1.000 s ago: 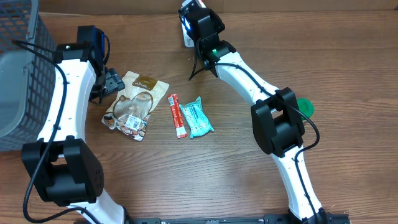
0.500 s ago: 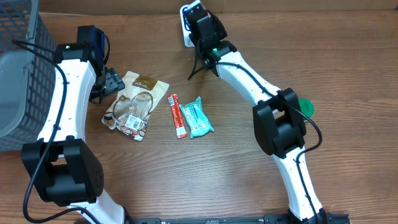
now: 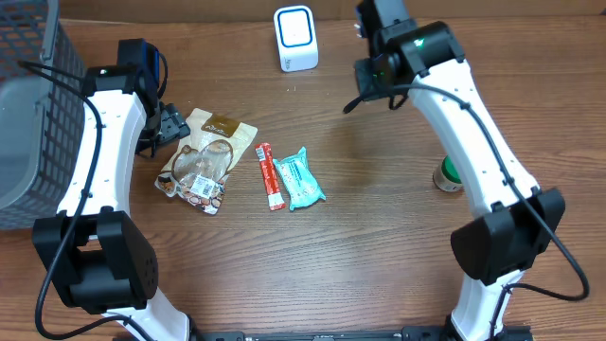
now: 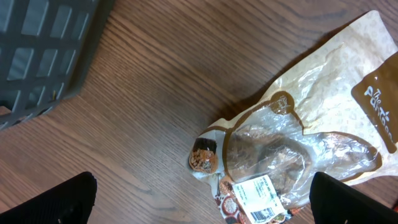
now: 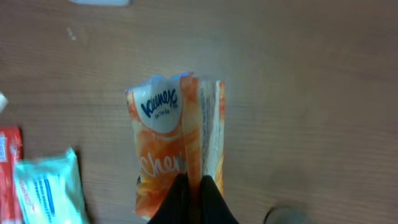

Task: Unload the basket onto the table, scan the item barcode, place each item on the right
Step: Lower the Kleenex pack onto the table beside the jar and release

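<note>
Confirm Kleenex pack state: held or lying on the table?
Held. In the right wrist view the right fingers are pinched shut on the lower edge of the orange Kleenex pack, with the wooden table behind it.

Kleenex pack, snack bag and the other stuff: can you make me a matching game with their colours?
Things:
1. Kleenex pack
2. stick packet
3. snack bag
4. basket

Colours:
A. red
B. grey
C. orange
D. tan

Pairs: 1-C, 2-A, 3-D, 4-B
</note>
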`<state>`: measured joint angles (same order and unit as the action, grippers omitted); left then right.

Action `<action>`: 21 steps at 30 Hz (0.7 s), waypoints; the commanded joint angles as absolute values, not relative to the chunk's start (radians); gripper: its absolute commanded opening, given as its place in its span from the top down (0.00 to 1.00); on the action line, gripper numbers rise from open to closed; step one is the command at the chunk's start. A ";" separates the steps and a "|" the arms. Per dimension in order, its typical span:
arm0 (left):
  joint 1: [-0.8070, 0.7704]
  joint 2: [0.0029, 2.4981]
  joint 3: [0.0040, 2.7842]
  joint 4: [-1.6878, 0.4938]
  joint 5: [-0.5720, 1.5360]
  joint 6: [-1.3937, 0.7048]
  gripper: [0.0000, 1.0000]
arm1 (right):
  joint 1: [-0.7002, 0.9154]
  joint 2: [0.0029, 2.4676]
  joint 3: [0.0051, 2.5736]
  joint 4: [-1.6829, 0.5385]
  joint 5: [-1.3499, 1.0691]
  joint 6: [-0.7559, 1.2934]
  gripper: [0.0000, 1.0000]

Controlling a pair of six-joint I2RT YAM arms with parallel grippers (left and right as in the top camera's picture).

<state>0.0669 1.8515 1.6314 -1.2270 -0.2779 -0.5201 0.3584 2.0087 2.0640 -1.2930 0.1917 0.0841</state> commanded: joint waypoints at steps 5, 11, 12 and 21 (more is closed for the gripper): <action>0.063 1.843 1.649 -1.225 -0.288 -0.520 0.00 | 0.219 2.026 1.783 -1.285 0.058 0.150 0.96; 0.064 1.843 1.649 -1.225 -0.288 -0.520 0.00 | 0.183 2.026 1.662 -1.202 0.093 0.150 0.96; 0.063 1.843 1.649 -1.225 -0.288 -0.520 0.00 | 0.181 2.026 1.655 -1.198 0.101 0.150 0.92; 0.063 1.843 1.649 -1.225 -0.288 -0.519 0.00 | 0.190 2.025 1.647 -1.203 0.019 0.151 0.26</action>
<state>0.0669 1.8515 1.6314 -1.2266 -0.2775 -0.5201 0.1837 2.0293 1.6531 -1.1965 0.0895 0.1459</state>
